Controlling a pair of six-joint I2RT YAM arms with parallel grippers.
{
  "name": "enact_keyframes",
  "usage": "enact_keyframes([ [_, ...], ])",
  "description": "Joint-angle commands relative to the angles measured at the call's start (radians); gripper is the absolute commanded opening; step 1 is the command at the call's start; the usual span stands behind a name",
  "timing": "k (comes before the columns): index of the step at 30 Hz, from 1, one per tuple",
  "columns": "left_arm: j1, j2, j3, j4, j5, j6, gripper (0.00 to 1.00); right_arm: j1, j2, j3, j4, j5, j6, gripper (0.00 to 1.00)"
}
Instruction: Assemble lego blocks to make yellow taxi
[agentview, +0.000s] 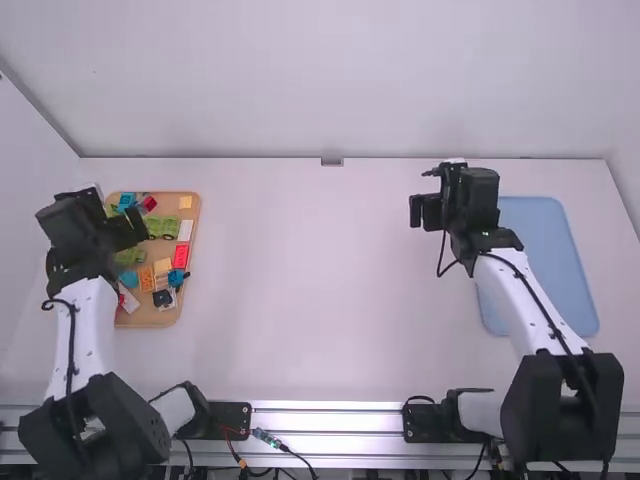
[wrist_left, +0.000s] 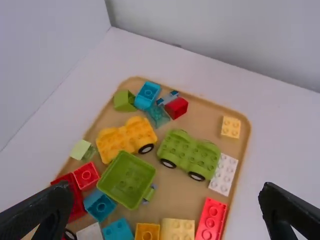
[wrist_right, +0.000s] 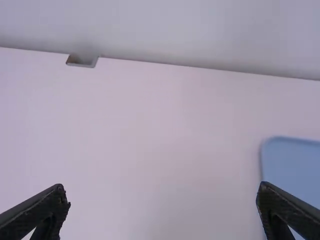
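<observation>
The white counter (agentview: 320, 290) spans most of the high view and supports both work areas. The left arm (agentview: 80, 340) stands at the left of the frame; the right arm (agentview: 530, 310) stands at the right. A blue tray (agentview: 545, 250) lies at the right of the frame, partly covered by the right arm. A tan tray (agentview: 150, 318) at the left of the frame, partly covered by the left arm, contains the parts for the taxi. The left gripper (agentview: 127, 230) is positioned above the tan tray, fingers spread, gripping nothing. The right gripper (agentview: 425, 212) is positioned right of centre in the high view, beside the blue tray, likewise spread and unloaded. The left wrist view details the parts: a green wheeled base (wrist_left: 187, 155), a yellow wheeled base (wrist_left: 120, 141) near it, and an open green box (wrist_left: 126, 179) just beside the yellow base. In the high view, the long red block (agentview: 181, 256) and the white block (agentview: 186, 231) lie along the right side of the tan tray; the small yellow block (agentview: 185, 202) lies at its upper right corner. A small teal piece (wrist_left: 157, 115), apparently translucent, lies beside a small red block (wrist_left: 176, 107).
</observation>
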Motion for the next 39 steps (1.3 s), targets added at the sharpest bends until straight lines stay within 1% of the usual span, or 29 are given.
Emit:
enact_keyframes([
  [1,0.037,0.077,0.106,-0.043,0.039,0.041,0.99,-0.001,0.028,0.05,0.003,-0.005,0.001,0.99],
  [5,0.045,0.219,0.261,-0.149,0.044,0.091,0.99,-0.001,0.032,0.067,0.003,-0.005,0.0,0.99],
  [6,0.047,0.279,0.328,-0.19,0.044,0.107,0.99,-0.001,0.031,0.076,-0.002,-0.005,0.0,0.99],
  [8,0.044,0.353,0.411,-0.236,0.034,0.15,0.99,-0.001,0.031,0.084,-0.004,-0.005,-0.014,0.99],
  [9,0.044,0.367,0.427,-0.244,0.03,0.156,0.99,-0.001,0.031,0.085,-0.006,-0.005,-0.018,0.99],
  [11,0.048,0.474,0.547,-0.301,0.002,0.214,0.99,0.0,0.031,0.101,-0.035,-0.005,-0.042,0.99],
  [13,0.045,0.55,0.639,-0.349,-0.009,0.268,0.99,0.0,0.031,0.11,-0.055,-0.005,-0.045,0.99],
  [18,0.046,0.691,0.824,-0.436,-0.071,0.322,0.99,0.001,0.031,0.111,-0.072,-0.005,-0.049,0.99],
  [19,0.046,0.691,0.824,-0.436,-0.071,0.322,0.99,0.001,0.031,0.111,-0.072,-0.005,-0.049,0.99],
  [22,0.047,0.758,0.901,-0.466,-0.061,0.43,0.99,-0.001,0.031,0.11,-0.098,-0.001,-0.049,0.99],
  [25,0.047,0.802,0.93,-0.468,-0.053,0.52,0.99,0.001,0.031,0.109,-0.105,0.0,-0.048,0.99],
  [29,0.061,0.841,0.934,-0.458,-0.063,0.572,0.99,0.018,0.031,0.109,-0.105,-0.001,-0.049,0.98],
  [35,0.111,0.922,0.934,-0.462,-0.06,0.619,0.99,0.067,0.031,0.109,-0.097,0.016,-0.061,0.99],
  [39,0.148,0.953,0.934,-0.46,-0.039,0.668,0.99,0.101,0.031,0.109,-0.097,0.068,-0.06,0.99],
])
